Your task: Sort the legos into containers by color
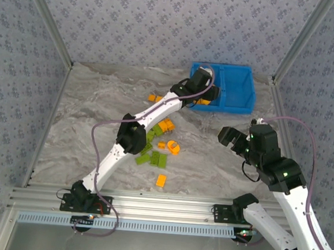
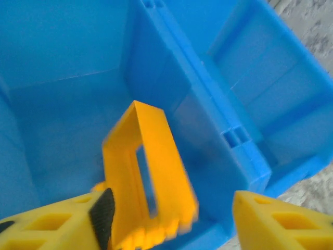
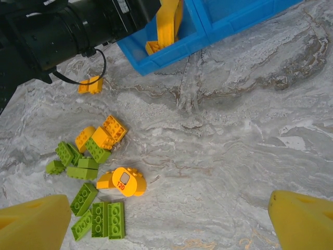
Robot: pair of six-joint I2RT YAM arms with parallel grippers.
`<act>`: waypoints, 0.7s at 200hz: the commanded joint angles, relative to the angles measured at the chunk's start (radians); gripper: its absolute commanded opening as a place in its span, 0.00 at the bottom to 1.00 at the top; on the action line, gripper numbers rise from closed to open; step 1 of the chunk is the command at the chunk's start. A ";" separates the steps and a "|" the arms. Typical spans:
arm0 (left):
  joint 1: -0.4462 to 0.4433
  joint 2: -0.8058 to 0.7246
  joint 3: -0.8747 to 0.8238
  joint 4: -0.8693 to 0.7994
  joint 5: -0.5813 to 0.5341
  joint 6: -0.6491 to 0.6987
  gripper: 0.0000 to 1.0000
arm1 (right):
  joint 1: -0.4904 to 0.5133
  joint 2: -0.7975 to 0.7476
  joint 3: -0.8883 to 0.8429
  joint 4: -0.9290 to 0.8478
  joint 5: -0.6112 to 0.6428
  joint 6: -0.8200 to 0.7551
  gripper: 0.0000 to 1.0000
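Top external: the left gripper [image 1: 207, 93] hangs over the left compartment of the blue bin [image 1: 248, 91], which sits at the far right corner of the table [image 1: 87, 113]. The loose bricks [image 1: 156, 147], orange and green, lie mid-table. The right gripper [image 1: 230, 139] hovers near the right edge, well apart from them.

Left wrist: the jaws stand apart. The orange frame brick [image 2: 161, 156] is tilted inside the compartment, left of the divider [image 2: 208, 99]. It lies close by the left finger with a clear gap to the right one, and it is blurred. My read is that it is loose, not clamped.

Right wrist: the jaws are wide apart with nothing between them. 3 green bricks [image 3: 99, 216] lie nearest, and 1 round orange piece [image 3: 125, 181] is just beyond them.

Handling, as a judgement: the bricks are light, stiff, smooth plastic and likely to slip. Pinch each across its 2 flat long sides, not its studs. The round piece may roll, so take it across its width.
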 commanded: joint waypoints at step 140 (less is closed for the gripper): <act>0.082 -1.211 -1.007 -0.121 -0.016 0.247 0.99 | 0.427 0.641 0.043 0.228 -0.012 -0.465 1.00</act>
